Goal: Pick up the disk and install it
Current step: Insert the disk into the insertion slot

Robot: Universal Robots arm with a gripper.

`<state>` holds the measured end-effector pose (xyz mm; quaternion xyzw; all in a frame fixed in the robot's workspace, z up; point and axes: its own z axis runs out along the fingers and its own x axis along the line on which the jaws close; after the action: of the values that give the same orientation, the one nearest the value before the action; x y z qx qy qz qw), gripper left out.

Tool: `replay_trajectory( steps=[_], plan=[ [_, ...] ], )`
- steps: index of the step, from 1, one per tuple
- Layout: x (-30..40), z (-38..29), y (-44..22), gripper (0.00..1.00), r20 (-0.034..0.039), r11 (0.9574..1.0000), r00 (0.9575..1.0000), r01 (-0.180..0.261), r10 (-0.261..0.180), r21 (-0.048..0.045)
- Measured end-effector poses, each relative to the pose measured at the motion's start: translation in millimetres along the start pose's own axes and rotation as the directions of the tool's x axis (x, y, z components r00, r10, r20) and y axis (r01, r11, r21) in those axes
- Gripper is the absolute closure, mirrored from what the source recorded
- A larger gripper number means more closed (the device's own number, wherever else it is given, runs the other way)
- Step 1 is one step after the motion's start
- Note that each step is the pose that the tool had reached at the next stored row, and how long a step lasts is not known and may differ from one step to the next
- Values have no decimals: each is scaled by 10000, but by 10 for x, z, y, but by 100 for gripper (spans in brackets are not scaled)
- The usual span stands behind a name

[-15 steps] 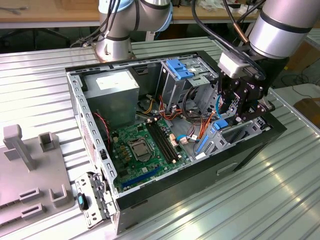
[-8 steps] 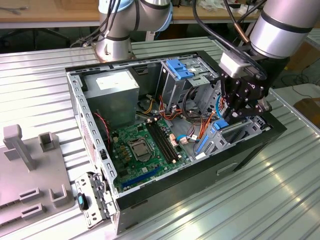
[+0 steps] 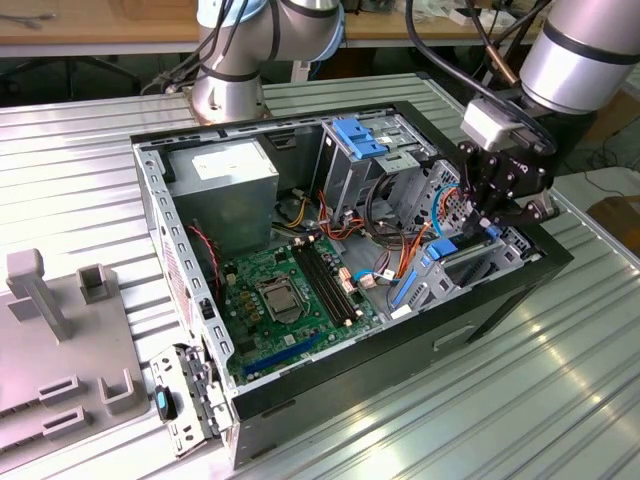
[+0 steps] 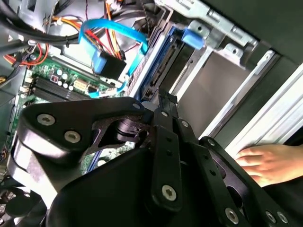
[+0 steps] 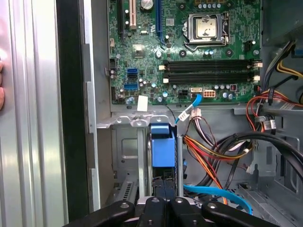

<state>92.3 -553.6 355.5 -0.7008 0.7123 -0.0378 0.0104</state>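
Note:
The disk point(image 5: 161, 147) stands on edge in the drive bay at the front corner of the open computer case point(image 3: 520, 275), its blue carrier and a thin grey metal side showing. In the second wrist view the disk point(image 4: 158, 59) runs as a blue and grey strip away from the fingers. My gripper point(image 3: 492, 222) hangs over that bay on the exterior view's right. Its black fingers point(image 5: 154, 204) sit close together on the near end of the disk, and the gripper point(image 4: 163, 105) looks shut on nothing.
A motherboard point(image 3: 285, 295), power supply point(image 3: 225, 190) and bundles of orange, black and blue cables point(image 5: 213, 151) fill the case. A light blue latch plate point(image 3: 360, 135) lies on the upper cage. A person's hand point(image 4: 265, 161) rests on the ribbed table beside the case. Grey fixtures point(image 3: 60, 340) stand at the exterior view's left.

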Motion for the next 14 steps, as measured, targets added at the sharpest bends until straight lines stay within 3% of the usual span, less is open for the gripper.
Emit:
replay_trajectory(
  steps=[14],
  plan=[
    [0,2,-22,89,-1,10000,10000,-1,1,0]
  ],
)
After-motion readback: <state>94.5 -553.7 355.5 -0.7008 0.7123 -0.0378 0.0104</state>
